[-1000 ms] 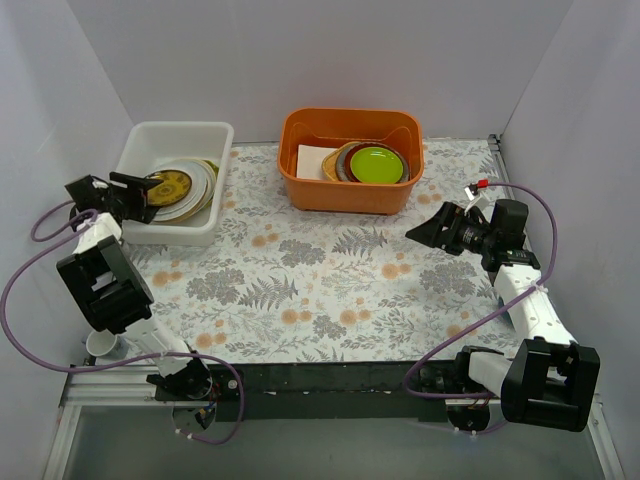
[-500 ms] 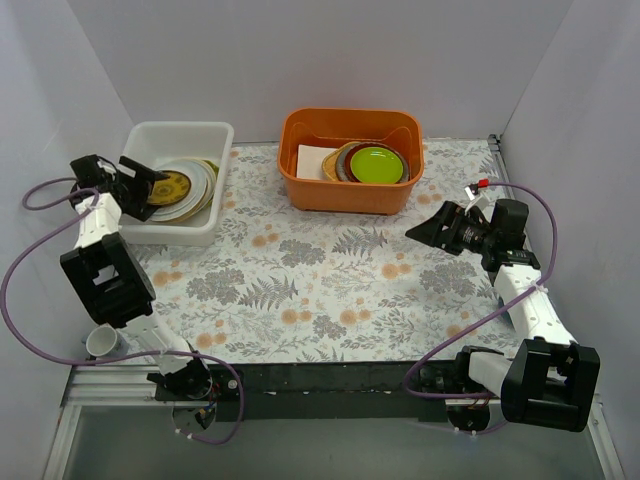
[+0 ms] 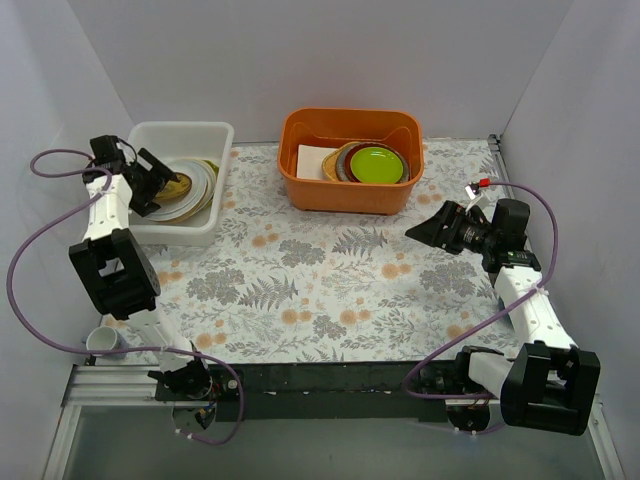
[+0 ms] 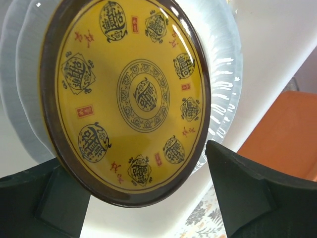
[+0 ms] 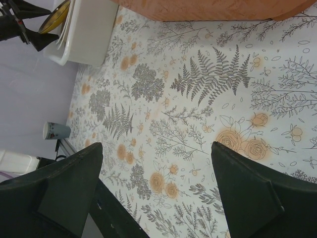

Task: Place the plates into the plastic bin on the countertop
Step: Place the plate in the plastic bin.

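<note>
The white plastic bin (image 3: 180, 128) stands at the far left of the fern-printed countertop (image 3: 330, 280). It holds a stack of plates: white ones (image 3: 203, 190) with a dark brown-gold plate (image 3: 184, 186) on top. My left gripper (image 3: 168, 181) hovers over the stack with its jaws wide open. In the left wrist view the gold plate (image 4: 129, 94) fills the frame, lying on white plates (image 4: 223, 74), and its near rim sits between my left gripper (image 4: 133, 153) fingers. My right gripper (image 3: 418, 232) is open and empty above the countertop at the right; it also shows in the right wrist view (image 5: 157, 145).
An orange tub (image 3: 350, 195) at the back centre holds a lime-green plate (image 3: 377, 164), maroon-rimmed plates and others. A small cup (image 3: 100, 343) sits off the table's near-left corner. Grey walls close in on the left, back and right.
My left gripper has turned over the plate stack, with only a slight shift in place. The right arm has not moved.
</note>
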Controlling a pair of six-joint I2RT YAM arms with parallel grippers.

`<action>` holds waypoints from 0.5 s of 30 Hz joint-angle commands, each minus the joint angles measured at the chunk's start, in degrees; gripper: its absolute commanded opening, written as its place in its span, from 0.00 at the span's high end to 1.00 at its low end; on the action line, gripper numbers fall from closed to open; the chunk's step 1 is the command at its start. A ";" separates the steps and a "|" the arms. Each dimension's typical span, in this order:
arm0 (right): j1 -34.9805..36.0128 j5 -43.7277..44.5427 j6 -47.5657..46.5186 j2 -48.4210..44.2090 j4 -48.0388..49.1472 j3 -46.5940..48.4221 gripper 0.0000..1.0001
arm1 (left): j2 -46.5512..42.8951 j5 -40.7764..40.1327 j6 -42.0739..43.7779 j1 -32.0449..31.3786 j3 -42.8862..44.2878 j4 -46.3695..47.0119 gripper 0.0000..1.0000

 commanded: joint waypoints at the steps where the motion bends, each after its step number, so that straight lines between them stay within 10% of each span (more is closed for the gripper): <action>1: 0.05 -1.36 0.08 -1.59 1.61 1.19 0.03 | -0.11 -4.09 3.64 -1.17 1.53 -7.56 0.13; 15: 0.05 -2.24 1.05 -2.73 1.44 1.98 0.03 | -1.52 -1.09 6.71 -1.35 2.75 -15.29 0.12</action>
